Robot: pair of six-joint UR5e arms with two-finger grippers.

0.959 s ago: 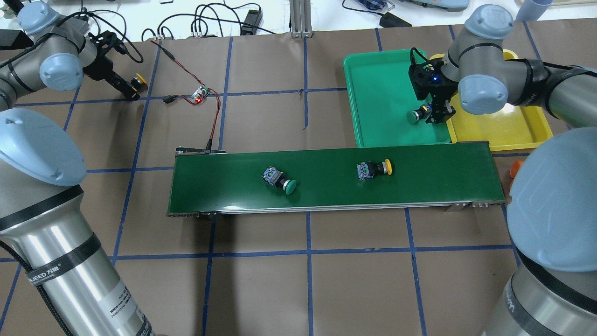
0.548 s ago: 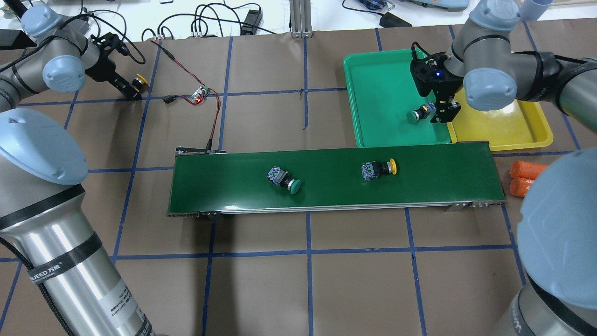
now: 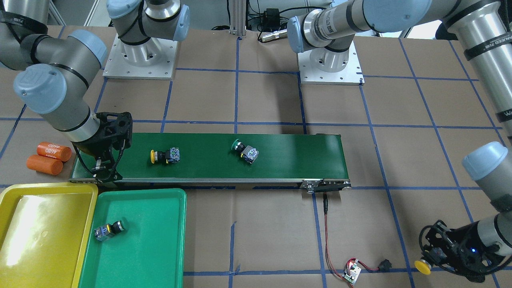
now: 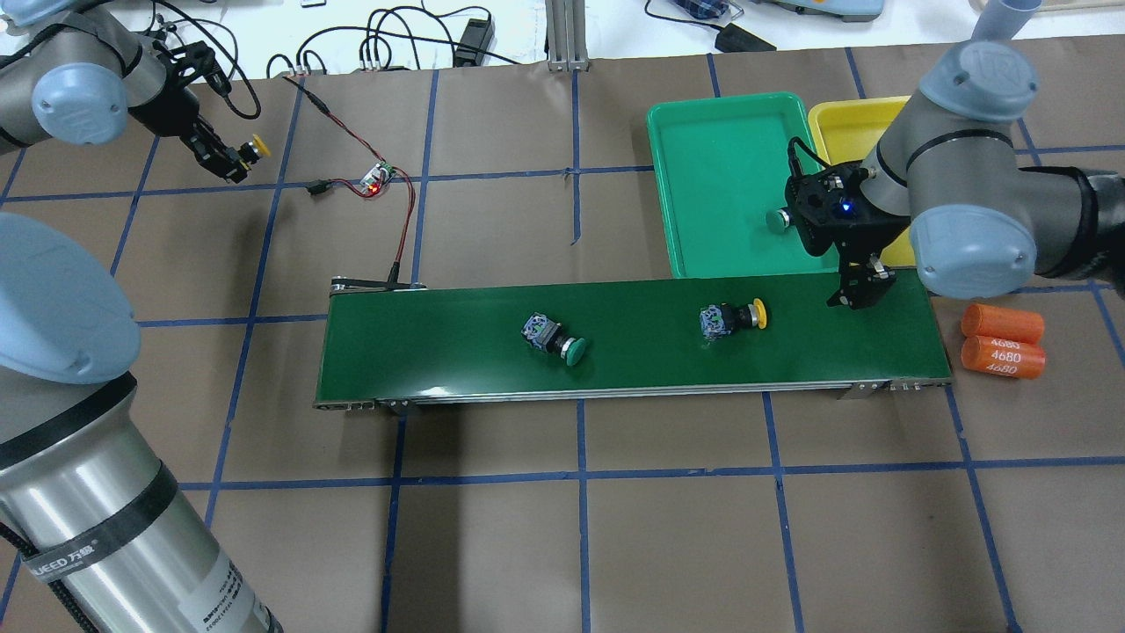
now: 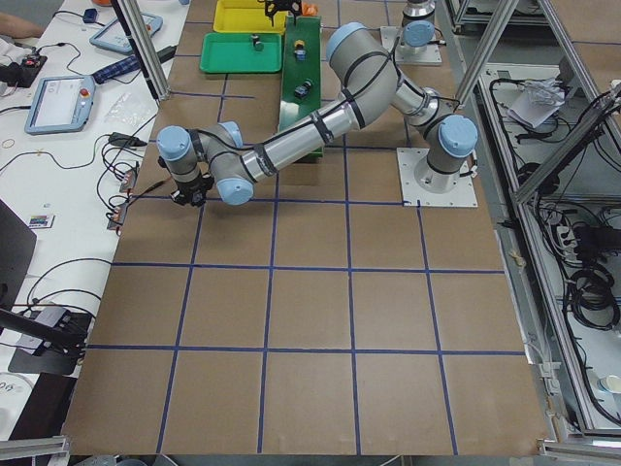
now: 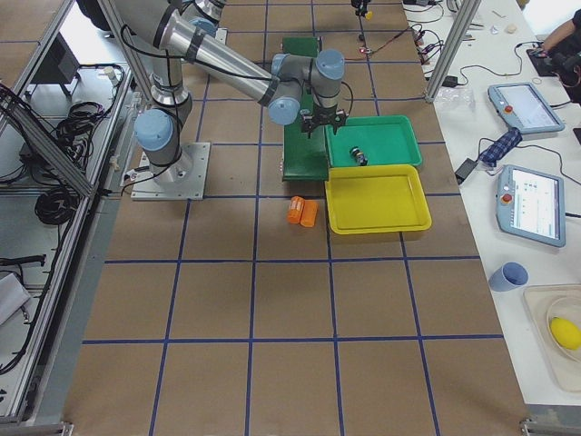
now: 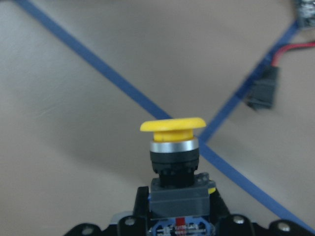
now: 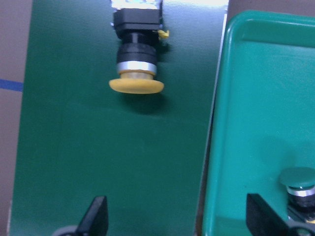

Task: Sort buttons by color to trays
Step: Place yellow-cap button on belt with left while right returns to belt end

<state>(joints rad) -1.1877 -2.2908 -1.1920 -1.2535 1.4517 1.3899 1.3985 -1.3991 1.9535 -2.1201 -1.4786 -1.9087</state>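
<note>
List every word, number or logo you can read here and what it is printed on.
"4680": on one of the two orange cylinders.
"UEED" plus Chinese characters, start cut off: black band on the left arm.
"UR" logo: joint cap of the right arm.
White sticker on the left arm: print too small to read.

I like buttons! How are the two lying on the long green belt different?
The belt's yellow button has a yellow cap; the belt's green button has a green one. The belt's yellow button lies along the conveyor belt, nearer the right gripper; the belt's green button lies slanted, near the middle. Both lie on their sides, with black collars and grey-blue blocks.
</note>
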